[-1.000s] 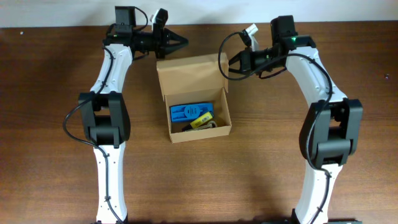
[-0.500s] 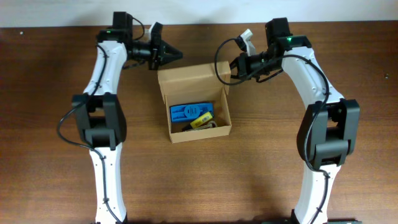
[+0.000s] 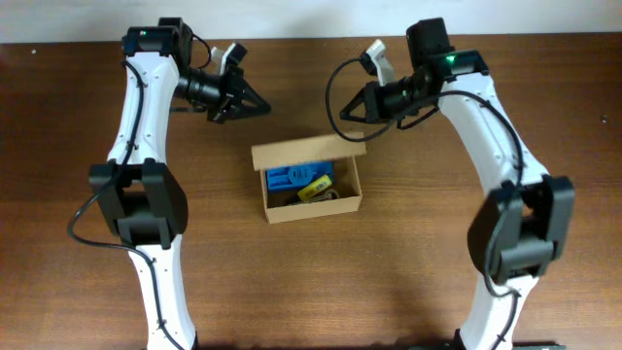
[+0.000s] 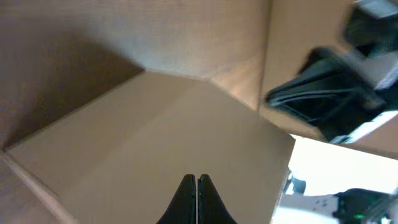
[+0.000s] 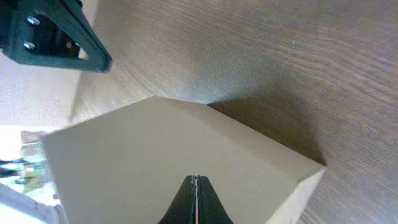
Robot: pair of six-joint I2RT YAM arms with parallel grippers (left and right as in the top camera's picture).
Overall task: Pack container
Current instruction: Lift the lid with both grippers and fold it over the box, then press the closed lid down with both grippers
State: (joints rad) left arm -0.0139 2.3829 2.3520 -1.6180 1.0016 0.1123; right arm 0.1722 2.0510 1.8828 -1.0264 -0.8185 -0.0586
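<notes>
the cardboard box (image 3: 313, 210) sits mid-table (image 3: 389, 282), with its flap lid (image 3: 307, 154) tipped partway over the blue case (image 3: 290, 176) and a yellow item (image 3: 316, 187) inside. the left gripper (image 4: 196, 185) and right gripper (image 5: 194, 182) both have their jaws pinched fully together and hold nothing. they're near the flap's back, one each side. looks like lid-closing time: i'd press both tips down evenly so the box doesn't skid. the table's dark wood grain, with a pale wall (image 3: 311, 19) behind.
</notes>
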